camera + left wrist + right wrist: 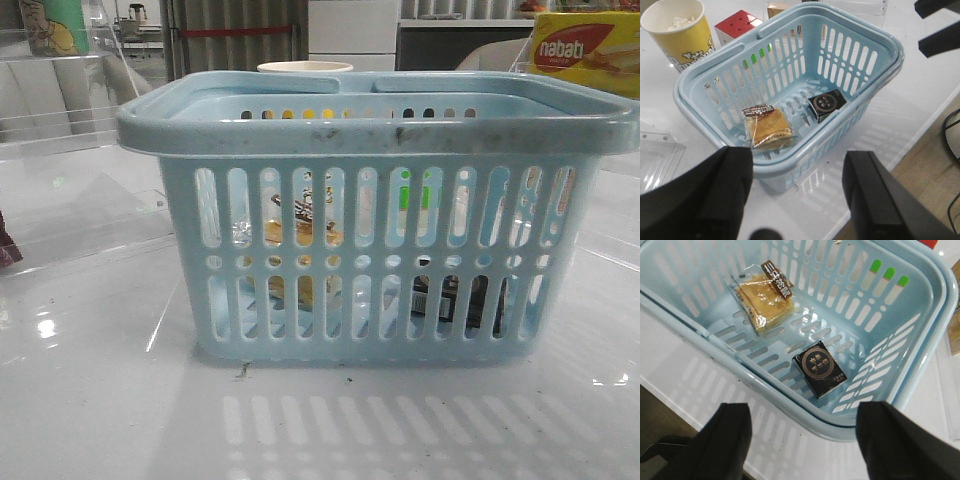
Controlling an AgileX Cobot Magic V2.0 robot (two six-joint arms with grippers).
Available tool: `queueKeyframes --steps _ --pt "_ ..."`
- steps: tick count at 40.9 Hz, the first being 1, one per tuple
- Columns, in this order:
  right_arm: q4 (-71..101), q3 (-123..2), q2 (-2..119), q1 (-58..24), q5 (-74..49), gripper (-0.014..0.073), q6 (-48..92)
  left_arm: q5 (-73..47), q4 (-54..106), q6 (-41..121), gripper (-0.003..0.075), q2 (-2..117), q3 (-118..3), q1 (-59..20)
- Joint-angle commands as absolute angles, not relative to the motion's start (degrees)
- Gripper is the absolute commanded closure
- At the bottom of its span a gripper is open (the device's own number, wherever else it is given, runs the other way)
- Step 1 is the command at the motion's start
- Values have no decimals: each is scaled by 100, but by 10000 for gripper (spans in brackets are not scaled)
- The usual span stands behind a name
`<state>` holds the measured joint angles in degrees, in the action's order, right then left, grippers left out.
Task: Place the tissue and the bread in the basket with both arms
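The bread [769, 129] and tissue [826, 104] lie apart on the basket [880, 45] floor. Both the left gripper [797, 200] and right gripper [802, 440] hang above, released and empty. Best they lift straight clear of the rim.

Light-blue basket [880, 47]; golden-brown bread [769, 127]; black tissue [826, 104].

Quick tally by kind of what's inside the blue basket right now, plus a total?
Bread, golden-brown in a clear wrapper: 1
Tissue, dark pack: 1
Total in the basket: 2
Both lie apart on the basket floor. The left end effector and right end effector are open and hold nothing.
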<state>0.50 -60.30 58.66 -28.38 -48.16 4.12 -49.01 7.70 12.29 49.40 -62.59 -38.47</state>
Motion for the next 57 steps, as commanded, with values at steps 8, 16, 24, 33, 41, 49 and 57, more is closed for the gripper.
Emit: queueKeyframes --steps 8,16,24,33,41,49,57 --pt "0 -6188 5766 -2825 -4421 50 451 -4890 648 1227 267 3352 -5310 -3890" --pt "0 -6154 5772 -2825 -4772 50 451 -4901 490 1128 267 2702 -4822 -3890" --pt "0 -5519 5343 -2825 -4440 50 363 -4901 311 877 267 2620 -4669 -3890" --pt "0 -4602 4299 -2825 -4174 50 143 -4901 295 877 267 2620 -4656 -3890" --pt "-109 -3959 3448 -2825 -4425 50 149 -4901 295 877 267 2620 -4656 -3890" --pt "-109 -3513 2954 -2825 -4444 51 208 -4901 295 877 267 2620 -4656 -3890" --pt "-103 -3444 2838 -2825 -4456 51 344 -4901 295 877 292 2620 -4656 -3890"
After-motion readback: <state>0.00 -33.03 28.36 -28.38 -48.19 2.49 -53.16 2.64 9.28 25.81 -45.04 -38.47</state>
